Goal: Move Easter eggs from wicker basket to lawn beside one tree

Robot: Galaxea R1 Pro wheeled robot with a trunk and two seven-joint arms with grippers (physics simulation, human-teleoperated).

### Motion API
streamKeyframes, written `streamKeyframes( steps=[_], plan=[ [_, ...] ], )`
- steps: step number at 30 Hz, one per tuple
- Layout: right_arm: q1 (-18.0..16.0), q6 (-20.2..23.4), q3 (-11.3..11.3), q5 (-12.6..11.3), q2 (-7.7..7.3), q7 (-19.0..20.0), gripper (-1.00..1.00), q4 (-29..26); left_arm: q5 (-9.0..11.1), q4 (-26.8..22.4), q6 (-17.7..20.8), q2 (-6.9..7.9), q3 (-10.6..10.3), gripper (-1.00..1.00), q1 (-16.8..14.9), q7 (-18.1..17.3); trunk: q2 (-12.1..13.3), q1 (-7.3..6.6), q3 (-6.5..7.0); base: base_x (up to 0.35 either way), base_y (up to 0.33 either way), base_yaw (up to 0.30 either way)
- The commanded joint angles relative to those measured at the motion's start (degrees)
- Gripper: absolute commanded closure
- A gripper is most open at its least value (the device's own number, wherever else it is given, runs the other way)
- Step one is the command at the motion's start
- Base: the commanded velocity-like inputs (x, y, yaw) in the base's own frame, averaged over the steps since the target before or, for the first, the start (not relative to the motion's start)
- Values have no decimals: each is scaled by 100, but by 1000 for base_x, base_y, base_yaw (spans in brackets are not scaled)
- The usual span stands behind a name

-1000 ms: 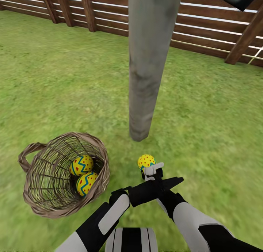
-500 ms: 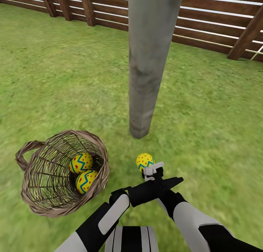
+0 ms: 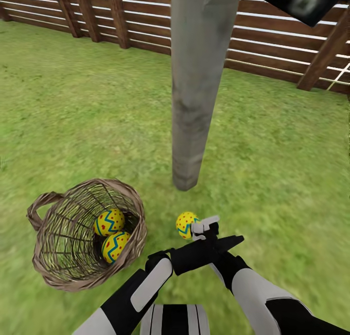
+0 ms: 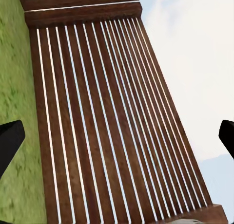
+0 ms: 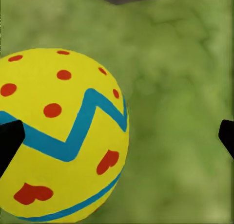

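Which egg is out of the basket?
The Easter egg lying on the lawn near the tree, by the right gripper. The other two sit inside the wicker basket.

A brown wooden fence (image 3: 272, 48) of horizontal slats runs along the far edge of the grass, with pale gaps showing between the boards. Slanted braces (image 3: 87, 9) lean against it at the left, and another brace (image 3: 323, 53) leans at the right. A dark, blurred, angular shape (image 3: 301, 0) juts in at the upper right corner. In the left wrist view the same slatted fence (image 4: 112, 121) stands against pale blue sky (image 4: 195, 63) with soft white cloud.
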Motion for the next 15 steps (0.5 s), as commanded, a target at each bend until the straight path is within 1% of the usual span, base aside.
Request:
streamKeyframes(
  steps=[1, 2, 3, 6, 8, 10, 11, 13, 14, 15],
  plan=[
    [-2, 9, -5, 41, 3, -36, -100, 8, 59, -6, 54, 1, -5, -100, -3, -2, 0, -3, 20, 0, 0, 0],
    [-3, 39, -13, 39, 5, -34, -100, 8, 60, -9, 55, 1, -5, -100, -3, -2, 2, -6, 42, 0, 0, 0],
    [-2, 185, -21, 38, -3, -32, -100, 8, 60, -12, 56, 1, -5, -100, -3, -2, 3, -8, 64, 0, 0, 0],
    [-3, 837, -24, 30, -17, -31, -100, 4, 60, -39, 64, 1, -5, -100, -3, -4, 7, -16, 130, 0, 0, 0],
    [-2, 1296, -28, 25, -19, -32, -100, 1, 74, -71, 65, 1, -5, -100, -3, -7, 10, -21, 175, 0, 0, 0],
    [-2, 1989, -33, 8, -40, -32, -100, 0, 182, -114, 65, 0, -5, -100, -3, -10, 12, -26, 219, 0, 0, 0],
    [-2, 2139, -63, 5, -78, -32, -100, 0, 198, -129, 65, 0, -5, -100, -3, -10, 14, -29, 241, 0, 0, 0],
    [-2, 2255, -318, 8, -109, -32, -100, 7, 207, -148, 65, 0, -5, -100, -3, -11, 16, -34, 286, 0, 0, 0],
    [-2, 2305, -410, 10, -114, -32, -100, 8, 208, -211, 69, 0, -5, -100, -3, -11, 18, -37, 308, 0, 0, 0],
    [-2, 2320, -437, 18, -112, -31, -100, 8, 209, -293, 72, 1, -6, -100, -3, -11, 19, -39, 330, 0, 0, 0]
  ],
)
